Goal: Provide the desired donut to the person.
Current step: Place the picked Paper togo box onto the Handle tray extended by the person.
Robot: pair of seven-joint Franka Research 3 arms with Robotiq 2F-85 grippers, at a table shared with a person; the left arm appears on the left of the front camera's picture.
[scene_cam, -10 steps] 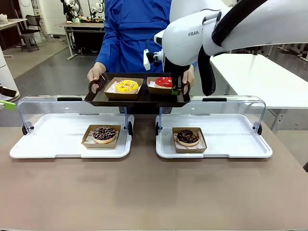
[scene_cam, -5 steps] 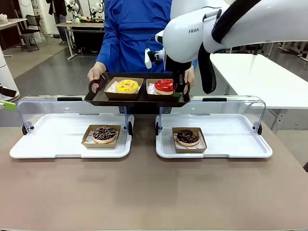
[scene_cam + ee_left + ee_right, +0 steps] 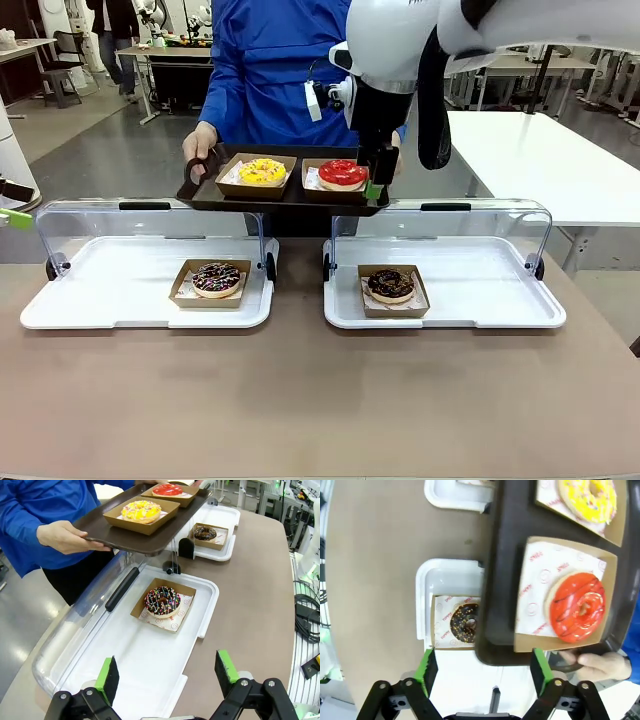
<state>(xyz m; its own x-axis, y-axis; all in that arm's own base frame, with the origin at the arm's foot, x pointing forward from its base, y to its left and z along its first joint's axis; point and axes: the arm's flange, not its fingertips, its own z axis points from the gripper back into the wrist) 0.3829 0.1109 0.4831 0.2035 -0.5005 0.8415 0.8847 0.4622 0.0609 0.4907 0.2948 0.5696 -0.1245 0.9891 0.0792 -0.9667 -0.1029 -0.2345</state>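
**Now: right gripper empty beside the red donut on the tray**

Right gripper (image 3: pixel 482 672): jaws spread wide, nothing between the green pads, seen plainly from its own wrist camera. Just beyond the fingertips, the near rim of the dark tray (image 3: pixel 495 605); past that rim, the red donut (image 3: pixel 577 607) in its brown paper box (image 3: pixel 567 595), offset toward one finger rather than centred between the two. Box long side running roughly across the line of the fingers. From the front, gripper (image 3: pixel 374 185) hanging at the tray's right end (image 3: pixel 290 203), close by the red donut (image 3: pixel 343 172), with the person's hand (image 3: pixel 597 665) gripping the tray edge just beside it.

Farther along the tray, the yellow donut (image 3: pixel 262 170) in a second box, toward the person's other hand (image 3: pixel 199 140). Below and nearer the robot, two chocolate donuts in boxes on white display trays: the sprinkled one (image 3: pixel 216 279) on the left tray (image 3: pixel 100 300), the darker one (image 3: pixel 391 285) on the right tray (image 3: pixel 500 300), clear lids tipped back.

Left gripper (image 3: pixel 167 672): likewise wide apart and empty, hovering above the near end of the left tray, sprinkled donut (image 3: pixel 162 600) straight ahead of its fingers, well apart from the held tray (image 3: pixel 125 537).

Judging by this layout: red donut apparently delivered, resting on the person's tray; right arm by far the nearer to it. Probable next need: clear retreat straight up and back, away from the rim and the nearby hand. Main risk: a finger catching the tray edge.
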